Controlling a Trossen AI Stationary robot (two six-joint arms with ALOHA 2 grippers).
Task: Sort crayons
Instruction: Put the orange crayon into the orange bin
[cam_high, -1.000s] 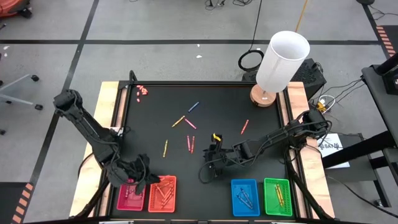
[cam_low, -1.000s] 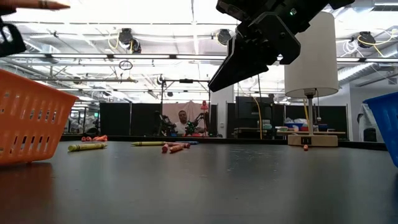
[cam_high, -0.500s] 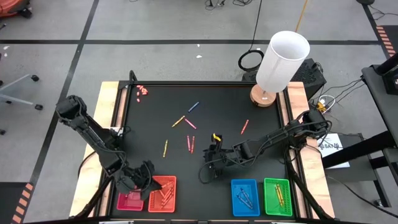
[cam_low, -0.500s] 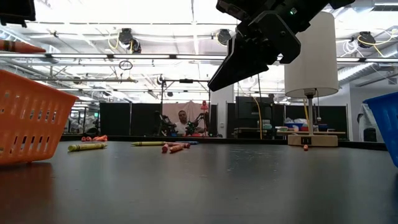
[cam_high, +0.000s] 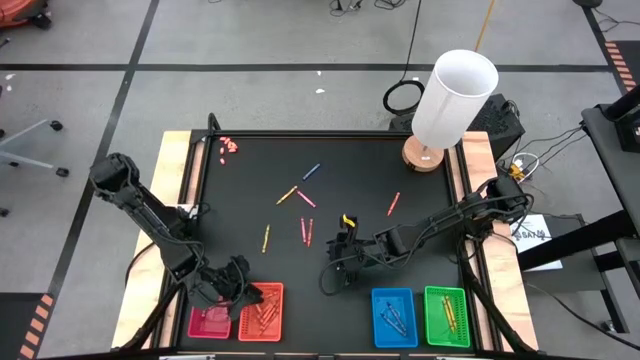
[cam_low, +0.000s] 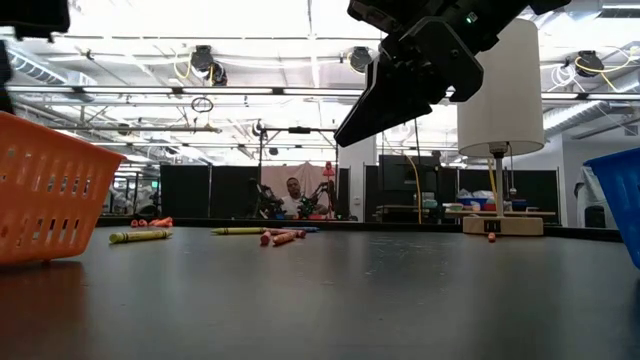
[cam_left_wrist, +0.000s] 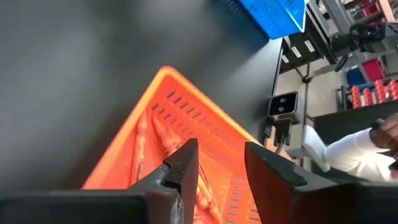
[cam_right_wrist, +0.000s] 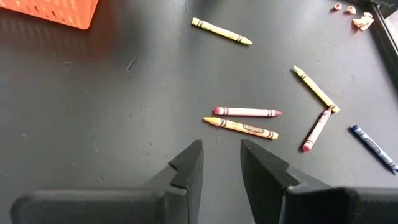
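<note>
Several crayons lie loose on the black table: a yellow one (cam_high: 266, 238), a red pair (cam_high: 305, 231), an orange (cam_high: 287, 195), a pink (cam_high: 306, 199), a blue (cam_high: 312, 171) and a red one (cam_high: 393, 204). My left gripper (cam_left_wrist: 221, 168) stands open above the orange tray (cam_high: 262, 312), which holds several crayons (cam_left_wrist: 163, 134); nothing is between its fingers. My right gripper (cam_right_wrist: 222, 158) hangs open above the table's middle (cam_high: 335, 262), a little short of the red (cam_right_wrist: 247, 112) and orange (cam_right_wrist: 241, 127) crayons.
A red tray (cam_high: 210, 322) stands left of the orange one; blue (cam_high: 394, 317) and green (cam_high: 446, 315) trays stand at the near right. A white lamp (cam_high: 452, 95) stands at the far right corner, and small pink bits (cam_high: 229, 146) at the far left.
My left gripper has sunk and gone a little toward the table's middle, over the orange tray. The crayon it held came down with it in the low view and is now gone from its fingers: it has let go.
</note>
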